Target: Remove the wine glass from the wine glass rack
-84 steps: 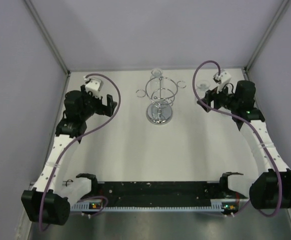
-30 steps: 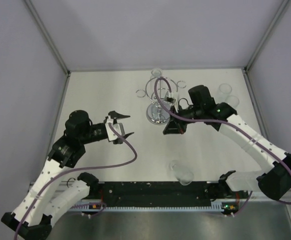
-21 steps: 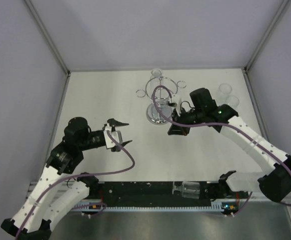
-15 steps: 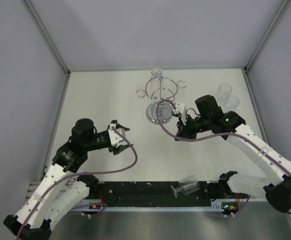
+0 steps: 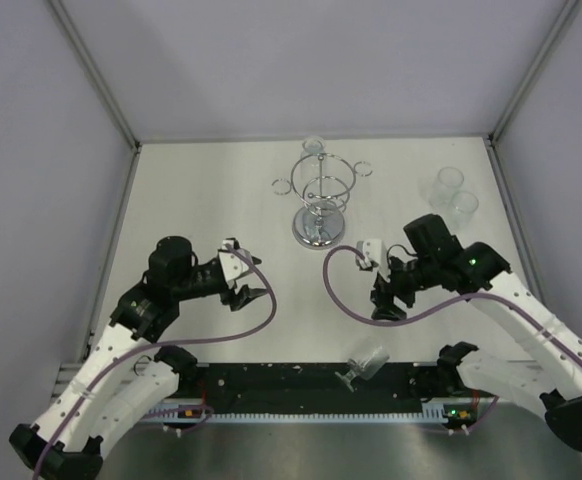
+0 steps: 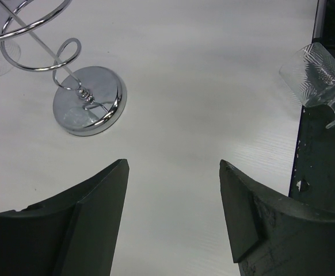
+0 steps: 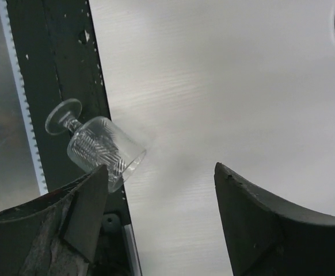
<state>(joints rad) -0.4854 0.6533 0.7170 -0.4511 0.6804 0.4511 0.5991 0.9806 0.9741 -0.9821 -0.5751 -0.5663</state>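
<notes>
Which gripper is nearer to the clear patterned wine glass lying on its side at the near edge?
Right. The right gripper hovers just beyond the clear wine glass; the left gripper is far off to its left.

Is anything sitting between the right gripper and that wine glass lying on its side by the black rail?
Nothing visible. Only bare table separates the open right gripper from the wine glass, which lies partly on the black rail; the rack stands farther off.

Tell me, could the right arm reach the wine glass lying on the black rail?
Probably yes. The right gripper is open and close to the wine glass, with nothing between them. The glass lies on its side, so gripping may be awkward.
</notes>
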